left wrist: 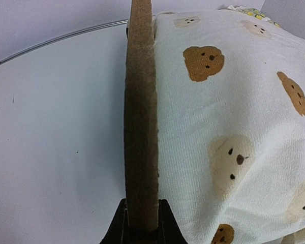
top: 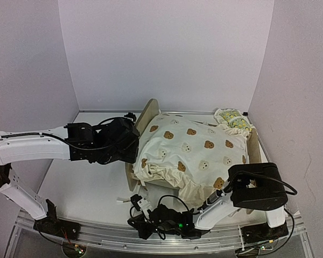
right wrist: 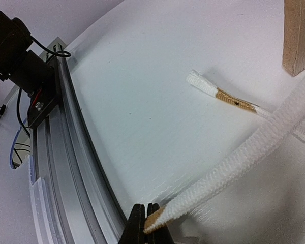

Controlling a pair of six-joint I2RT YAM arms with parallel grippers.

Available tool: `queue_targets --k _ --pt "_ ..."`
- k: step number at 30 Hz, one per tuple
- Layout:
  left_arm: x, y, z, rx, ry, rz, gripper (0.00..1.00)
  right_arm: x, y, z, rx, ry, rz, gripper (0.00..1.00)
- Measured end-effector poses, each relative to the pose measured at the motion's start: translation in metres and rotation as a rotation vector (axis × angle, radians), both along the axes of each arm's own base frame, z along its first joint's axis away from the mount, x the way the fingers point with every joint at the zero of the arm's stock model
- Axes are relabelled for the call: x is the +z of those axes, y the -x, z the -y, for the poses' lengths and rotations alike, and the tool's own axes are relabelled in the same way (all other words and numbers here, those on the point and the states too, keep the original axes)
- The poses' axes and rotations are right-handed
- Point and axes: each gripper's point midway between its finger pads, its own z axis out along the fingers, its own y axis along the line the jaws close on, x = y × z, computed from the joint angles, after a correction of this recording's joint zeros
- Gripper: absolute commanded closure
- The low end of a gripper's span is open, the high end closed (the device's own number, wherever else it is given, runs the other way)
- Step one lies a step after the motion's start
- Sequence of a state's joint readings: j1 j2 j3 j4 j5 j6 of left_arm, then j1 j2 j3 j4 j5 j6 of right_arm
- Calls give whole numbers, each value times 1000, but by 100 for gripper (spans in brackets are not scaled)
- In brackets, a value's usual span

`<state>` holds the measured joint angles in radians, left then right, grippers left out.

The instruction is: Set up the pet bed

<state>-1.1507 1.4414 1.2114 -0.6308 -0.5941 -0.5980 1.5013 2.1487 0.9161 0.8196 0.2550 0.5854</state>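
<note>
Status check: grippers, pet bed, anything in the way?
Left gripper shut on end board of pet bed. Right gripper shut on tie cord. Bear-print cushion heaped over bed, hiding base.

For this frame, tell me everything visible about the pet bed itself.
The pet bed is a small light-wood frame with an arched board at each end, standing on the white table. The bear-print cushion drapes over it and hides the base. The left gripper is shut on the rough edge of one end board. The lemon-print pillow lies at its far right corner.
</note>
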Motion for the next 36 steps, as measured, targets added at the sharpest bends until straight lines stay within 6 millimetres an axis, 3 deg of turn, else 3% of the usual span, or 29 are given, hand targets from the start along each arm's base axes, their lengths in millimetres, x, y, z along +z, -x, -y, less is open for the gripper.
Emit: queue_targets --k 2,5,9,17,24,31,36 --pt "0 0 0 -6 -3 -2 67 -1 -1 0 0 8 13 100" --pt "3 -1 2 -14 6 9 51 -2 -2 0 2 39 43 100" --pt "5 5 -5 -25 35 8 41 -4 -3 -1 8 93 78 100" --pt "11 27 -34 -62 107 -15 32 -2 1 -10 36 163 113 68" --pt "-13 49 -57 -83 123 -87 24 3 5 10 70 275 117 37" --pt "-37 65 -70 -99 125 -157 26 12 23 46 148 440 106 25" --pt "-52 75 -74 -119 124 -200 30 31 18 64 130 485 135 25"
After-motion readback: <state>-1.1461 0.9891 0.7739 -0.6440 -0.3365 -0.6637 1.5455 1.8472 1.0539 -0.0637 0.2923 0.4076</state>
